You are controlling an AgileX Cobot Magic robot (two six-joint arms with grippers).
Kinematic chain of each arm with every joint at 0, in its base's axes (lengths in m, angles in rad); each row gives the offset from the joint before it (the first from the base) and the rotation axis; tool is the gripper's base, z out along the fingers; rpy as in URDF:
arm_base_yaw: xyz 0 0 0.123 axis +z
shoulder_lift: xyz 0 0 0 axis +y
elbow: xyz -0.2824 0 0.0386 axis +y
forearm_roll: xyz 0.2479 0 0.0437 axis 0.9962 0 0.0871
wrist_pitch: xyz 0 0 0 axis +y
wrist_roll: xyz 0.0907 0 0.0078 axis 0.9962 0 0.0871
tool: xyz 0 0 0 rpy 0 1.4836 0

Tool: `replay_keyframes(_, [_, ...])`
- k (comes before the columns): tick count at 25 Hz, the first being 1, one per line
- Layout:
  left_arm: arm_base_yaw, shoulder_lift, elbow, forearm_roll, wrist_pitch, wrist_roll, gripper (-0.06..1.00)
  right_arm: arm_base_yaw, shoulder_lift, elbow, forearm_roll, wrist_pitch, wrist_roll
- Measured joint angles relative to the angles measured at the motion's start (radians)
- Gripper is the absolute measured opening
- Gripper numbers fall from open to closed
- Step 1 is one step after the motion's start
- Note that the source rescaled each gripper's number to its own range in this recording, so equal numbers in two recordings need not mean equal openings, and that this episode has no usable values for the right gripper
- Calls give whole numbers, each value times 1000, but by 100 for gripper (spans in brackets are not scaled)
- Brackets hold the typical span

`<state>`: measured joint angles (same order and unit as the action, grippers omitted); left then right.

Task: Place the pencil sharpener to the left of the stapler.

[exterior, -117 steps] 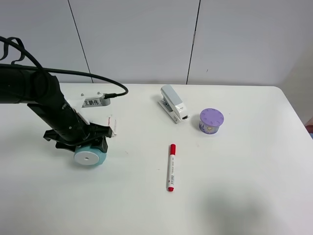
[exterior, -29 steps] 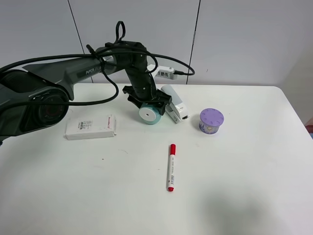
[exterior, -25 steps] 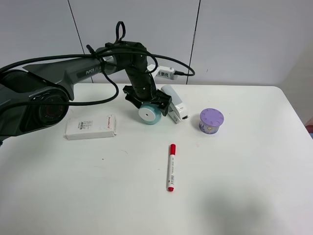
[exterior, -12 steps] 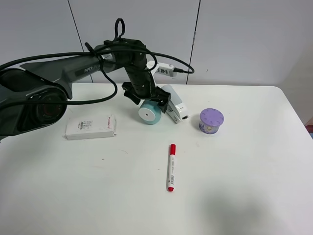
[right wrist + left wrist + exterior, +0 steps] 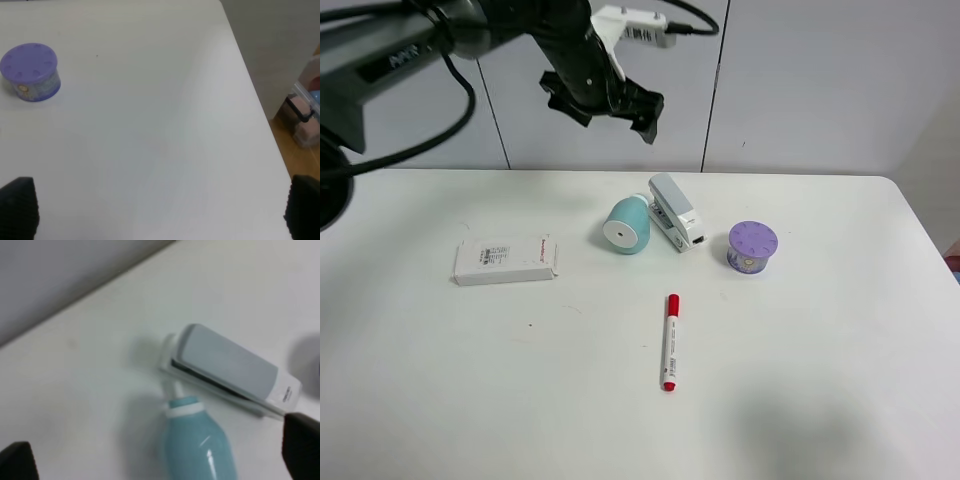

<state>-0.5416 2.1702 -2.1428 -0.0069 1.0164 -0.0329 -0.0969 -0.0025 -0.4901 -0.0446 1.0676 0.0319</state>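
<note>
The teal pencil sharpener (image 5: 626,225) lies on the white table with its flat white end toward the camera, close beside the left side of the white and grey stapler (image 5: 676,210). In the left wrist view the sharpener (image 5: 197,445) points its small white cap at the stapler (image 5: 227,367); whether they touch is unclear. My left gripper (image 5: 605,106) hangs open high above both, holding nothing. In its own view the left gripper (image 5: 160,452) shows only two dark fingertips (image 5: 17,462) at the frame corners. My right gripper (image 5: 161,207) is open over bare table.
A purple round tin (image 5: 752,246) stands right of the stapler and shows in the right wrist view as the tin (image 5: 31,71). A red marker (image 5: 670,341) lies in front, and a flat white box (image 5: 507,260) at the left. The table's right edge (image 5: 260,110) drops to the floor.
My left gripper has let go of the sharpener and risen well above the table. The sharpener now lies beside the stapler's left side.
</note>
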Motion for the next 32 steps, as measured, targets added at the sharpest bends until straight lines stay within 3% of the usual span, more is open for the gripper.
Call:
replay_keyframes(8, [18,-261,0,151,169,-13,100,0,0,0,0,0,0])
replay_keyframes(13, [59,-441,83,196,190,-36,100,0,0,0,0,0,0])
replay_keyframes(19, [126,-765,408,250,191,-104,100,0,0,0,0,0,0])
replay_keyframes(22, [184,-985,653,268,183,-162,100,0,0,0,0,0,0])
replay_keyframes(27, [344,-1349,1044,284,96,-225,100,0,0,0,0,0,0])
replay_keyframes(32, [503,-1719,1360,279,114,-238,100,0,0,0,0,0,0])
